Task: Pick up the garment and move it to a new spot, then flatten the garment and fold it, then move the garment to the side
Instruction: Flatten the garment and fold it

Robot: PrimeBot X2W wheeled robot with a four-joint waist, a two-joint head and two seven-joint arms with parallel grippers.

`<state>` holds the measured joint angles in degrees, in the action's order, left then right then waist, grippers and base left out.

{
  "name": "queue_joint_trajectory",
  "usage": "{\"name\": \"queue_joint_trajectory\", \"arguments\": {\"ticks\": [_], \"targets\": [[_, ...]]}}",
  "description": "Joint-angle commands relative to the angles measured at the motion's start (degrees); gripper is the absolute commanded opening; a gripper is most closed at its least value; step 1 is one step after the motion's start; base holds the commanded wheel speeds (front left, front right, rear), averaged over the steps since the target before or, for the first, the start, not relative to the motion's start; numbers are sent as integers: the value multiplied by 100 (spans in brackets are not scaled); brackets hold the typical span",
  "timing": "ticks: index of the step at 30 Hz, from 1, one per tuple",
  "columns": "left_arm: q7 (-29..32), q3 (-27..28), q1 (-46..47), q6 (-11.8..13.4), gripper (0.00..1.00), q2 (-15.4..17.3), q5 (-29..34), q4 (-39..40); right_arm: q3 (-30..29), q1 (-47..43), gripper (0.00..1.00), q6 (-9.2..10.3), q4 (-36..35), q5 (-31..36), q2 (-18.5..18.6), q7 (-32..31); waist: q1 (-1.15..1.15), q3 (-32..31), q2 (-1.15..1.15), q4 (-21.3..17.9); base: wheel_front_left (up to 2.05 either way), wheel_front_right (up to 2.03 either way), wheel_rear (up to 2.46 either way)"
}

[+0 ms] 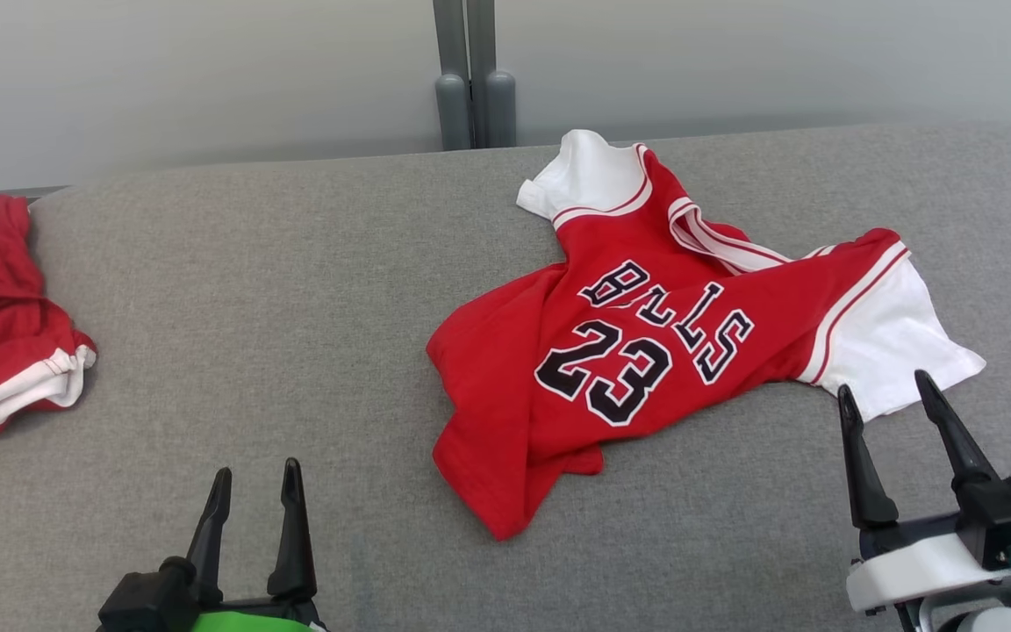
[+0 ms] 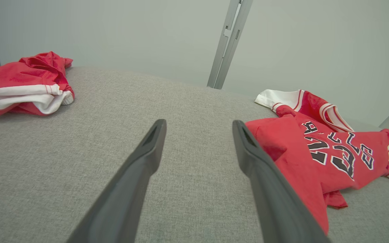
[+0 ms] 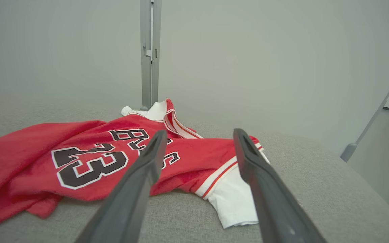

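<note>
The garment [image 1: 646, 333] is a red jersey with white sleeves and the number 23, lying crumpled on the grey table right of centre. It also shows at the right of the left wrist view as the jersey [image 2: 329, 155] and across the right wrist view as the jersey [image 3: 89, 158]. My right gripper [image 1: 887, 395] is open with nothing between its fingers, its tips just at the near edge of the white right sleeve [image 1: 892, 347]. My left gripper [image 1: 257, 478] is open and empty near the table's front, well to the left of the jersey.
A second red and white garment [image 1: 1, 325] lies bunched at the table's far left edge, also seen as the bundle [image 2: 29, 84]. A grey post [image 1: 470, 75] stands behind the table's far edge. Bare grey surface [image 1: 277, 290] lies between the two garments.
</note>
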<state>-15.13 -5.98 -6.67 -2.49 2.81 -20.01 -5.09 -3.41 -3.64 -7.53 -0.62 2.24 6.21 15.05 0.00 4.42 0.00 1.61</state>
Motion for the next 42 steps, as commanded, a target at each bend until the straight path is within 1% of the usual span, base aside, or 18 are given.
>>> {"name": "queue_joint_trajectory", "arguments": {"ticks": [1,4,8,15,17,21,23,27,29,33,36,37,38,39,42], "targets": [[-2,20,-71,17,100,17,88,17,-19,-61,100,7,-77,57,-27,16,0,-5,0,-4,0,0,0],[-2,51,-125,0,100,17,104,23,-157,-289,100,8,-184,38,-158,17,0,-39,0,-6,0,0,0],[-2,113,-185,-26,100,17,109,4,-311,-380,100,7,-98,6,-253,17,0,-87,0,-6,0,0,0],[-2,74,-171,-52,100,16,53,-27,-282,-301,100,7,16,14,-294,18,0,-77,0,-36,0,0,0],[-1,-96,-69,-110,100,16,-108,-119,-234,-201,100,7,2,16,-297,18,0,-11,0,-81,0,0,0],[-2,-750,374,-346,100,23,-459,-807,-129,-58,100,7,-27,19,-300,18,0,144,0,-217,0,0,0],[-2,-1005,607,-402,100,26,-672,-1241,15,15,100,7,-28,26,-296,18,0,219,0,-307,0,0,0],[-2,-1316,1085,-459,100,23,-1219,-1908,108,110,100,7,-75,-55,-292,18,0,365,0,-520,0,0,0],[-2,-1437,1260,-485,100,22,-1565,-2102,122,127,100,7,-81,-60,-297,18,0,418,0,-616,0,0,0],[-2,-1658,1499,-501,100,23,-1977,-2334,111,167,100,7,-64,-47,-303,18,0,494,0,-802,0,0,0],[-2,-1988,1624,-507,100,19,-2388,-2337,112,175,100,7,-43,-51,-306,18,0,526,0,-918,0,0,0],[-2,-2021,1683,-508,69,20,-2545,-2293,95,167,100,7,-39,-57,-308,18,0,531,0,-939,0,0,0],[-2,-1982,1744,-502,38,30,-2533,-2283,74,159,100,7,-39,-67,-309,18,0,535,0,-950,0,0,0],[-2,-1944,1814,-503,0,39,-2398,-2229,68,152,100,7,-37,-70,-313,18,0,537,0,-967,0,0,0],[-1,-1685,1810,-504,0,27,-2349,-1757,49,116,100,7,-17,-92,-317,19,0,531,0,-995,0,0,0]]}}
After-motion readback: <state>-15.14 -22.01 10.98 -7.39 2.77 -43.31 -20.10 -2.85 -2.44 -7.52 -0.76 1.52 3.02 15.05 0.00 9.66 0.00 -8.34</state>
